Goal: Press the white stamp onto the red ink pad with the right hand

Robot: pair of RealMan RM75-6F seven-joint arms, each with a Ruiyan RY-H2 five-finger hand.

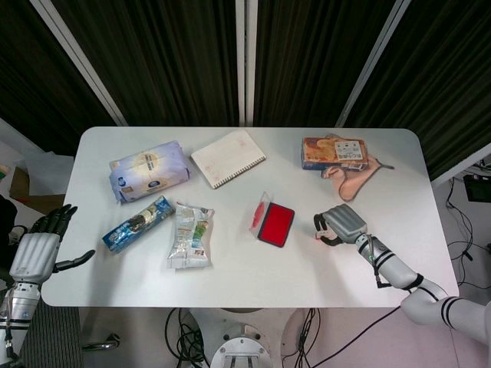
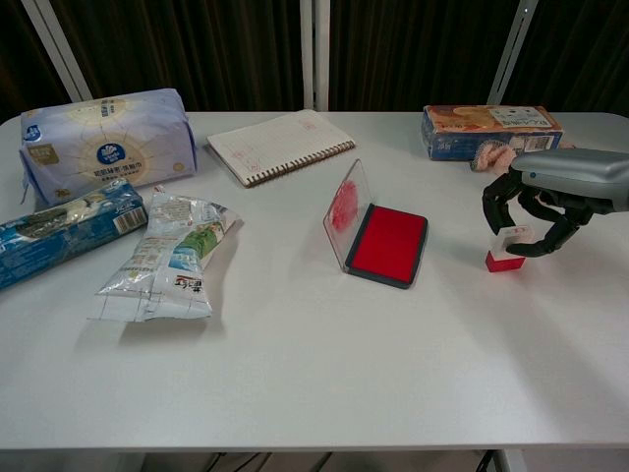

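held the small white stamp with red base (image 2: 506,249) upright in curled fingers (image 2: 494,203) of right hand (image 2: 550,192), right of open red ink pad (image 2: 390,244), well apart.

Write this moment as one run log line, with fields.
right hand: holds white stamp | stamp: on table, right of red ink pad | pad: lid open | left hand: open, off-table

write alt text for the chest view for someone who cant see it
The robot's right hand holds a white stamp with a red base on a white table, to the right of an open red ink pad. A spiral notebook, snack packets and a tissue pack lie left.
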